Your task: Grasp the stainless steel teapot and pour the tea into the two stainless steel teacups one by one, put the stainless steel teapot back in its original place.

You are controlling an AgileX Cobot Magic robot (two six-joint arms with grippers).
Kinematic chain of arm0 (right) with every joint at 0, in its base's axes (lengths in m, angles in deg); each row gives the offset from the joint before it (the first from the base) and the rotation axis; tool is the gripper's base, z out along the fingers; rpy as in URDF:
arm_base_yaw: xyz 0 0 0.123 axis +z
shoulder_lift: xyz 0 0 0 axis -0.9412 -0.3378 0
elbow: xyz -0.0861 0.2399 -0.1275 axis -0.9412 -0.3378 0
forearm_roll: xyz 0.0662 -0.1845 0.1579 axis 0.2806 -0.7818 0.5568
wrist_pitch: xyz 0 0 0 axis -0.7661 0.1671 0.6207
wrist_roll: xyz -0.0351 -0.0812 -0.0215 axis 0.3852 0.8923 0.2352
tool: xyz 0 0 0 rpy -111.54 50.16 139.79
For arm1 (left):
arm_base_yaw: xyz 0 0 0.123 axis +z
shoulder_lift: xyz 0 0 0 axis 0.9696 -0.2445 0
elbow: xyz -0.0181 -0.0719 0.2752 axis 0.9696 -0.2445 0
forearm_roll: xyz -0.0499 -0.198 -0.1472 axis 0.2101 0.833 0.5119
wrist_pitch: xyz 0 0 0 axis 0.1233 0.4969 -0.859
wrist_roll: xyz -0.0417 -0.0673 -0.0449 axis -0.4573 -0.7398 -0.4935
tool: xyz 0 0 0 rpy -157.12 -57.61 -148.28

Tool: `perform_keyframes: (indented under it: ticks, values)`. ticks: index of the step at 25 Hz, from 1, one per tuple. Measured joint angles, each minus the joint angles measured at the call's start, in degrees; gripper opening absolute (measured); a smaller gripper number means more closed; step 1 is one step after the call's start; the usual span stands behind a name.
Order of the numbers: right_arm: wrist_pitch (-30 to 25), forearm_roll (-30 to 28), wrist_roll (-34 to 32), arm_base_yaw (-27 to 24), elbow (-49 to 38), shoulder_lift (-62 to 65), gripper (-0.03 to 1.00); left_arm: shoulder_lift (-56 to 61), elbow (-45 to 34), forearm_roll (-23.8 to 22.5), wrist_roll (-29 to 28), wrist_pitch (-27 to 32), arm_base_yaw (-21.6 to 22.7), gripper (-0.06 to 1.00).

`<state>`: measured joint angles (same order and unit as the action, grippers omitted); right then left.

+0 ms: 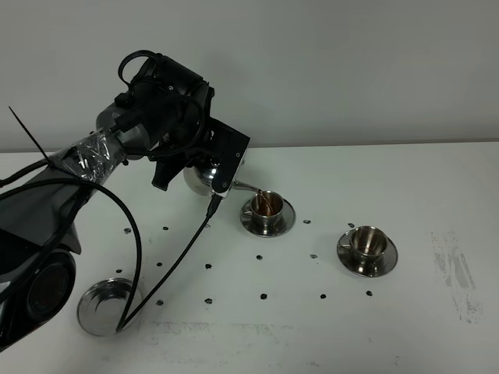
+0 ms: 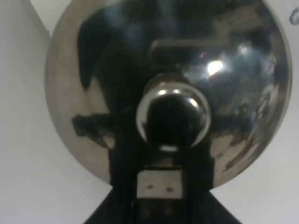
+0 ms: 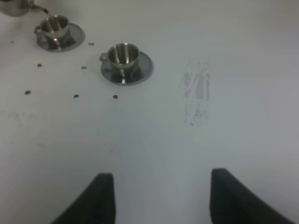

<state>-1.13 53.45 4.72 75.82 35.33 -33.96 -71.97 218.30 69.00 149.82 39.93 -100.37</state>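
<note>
Exterior high: left arm (image 1: 101, 156) outstretched, teapot (image 1: 204, 175) aslant over nearer teacup (image 1: 267, 206)

White table (image 1: 437, 179), bare pale wall (image 1: 351, 70), flat even light.
From my station I saw the white table running back to a plain light-grey wall, the seam between them straight across the high view. The light was soft and even, throwing only faint shadows. Small dark dots (image 1: 263, 296) lay scattered over the surface in loose rows, and towards the right edge was a streaky grey scuffed patch (image 1: 456, 269), possibly wear or smudged ink; I could not tell which.
</note>
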Motion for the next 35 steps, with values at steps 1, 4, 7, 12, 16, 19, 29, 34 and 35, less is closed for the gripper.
perform_keyframes:
  ticks: [1,4,7,12,16,19,29,34,35]
  values:
    - [0.0,0.0,0.0,0.0,0.0,0.0,0.45,-0.04,0.0,-0.06,0.08,-0.04,0.0,0.24]
    - [0.0,0.0,0.0,0.0,0.0,0.0,0.45,-0.04,0.0,-0.32,0.14,-0.27,0.0,0.24]
    - [0.0,0.0,0.0,0.0,0.0,0.0,0.45,-0.04,0.0,-0.46,0.14,-0.84,0.0,0.24]
    - [0.0,0.0,0.0,0.0,0.0,0.0,0.45,-0.04,0.0,-0.65,0.25,-1.32,0.0,0.24]
    - [0.0,0.0,0.0,0.0,0.0,0.0,0.45,-0.04,-0.05,-1.71,0.25,-2.07,-0.12,0.24]
    - [0.0,0.0,0.0,0.0,0.0,0.0,0.45,-0.04,-0.05,-1.86,0.32,-2.23,-0.44,0.24]
    - [0.0,0.0,0.0,0.0,0.0,0.0,0.45,-0.04,-0.1,-2.04,3.0,-2.33,-0.57,0.24]
    - [0.0,0.0,0.0,0.0,0.0,0.0,0.45,-0.52,-0.1,-2.47,4.45,-2.33,-0.57,0.24]
    - [0.0,0.0,0.0,0.0,0.0,0.0,0.45,-0.58,-0.1,-2.47,4.75,-2.33,-0.57,0.24]
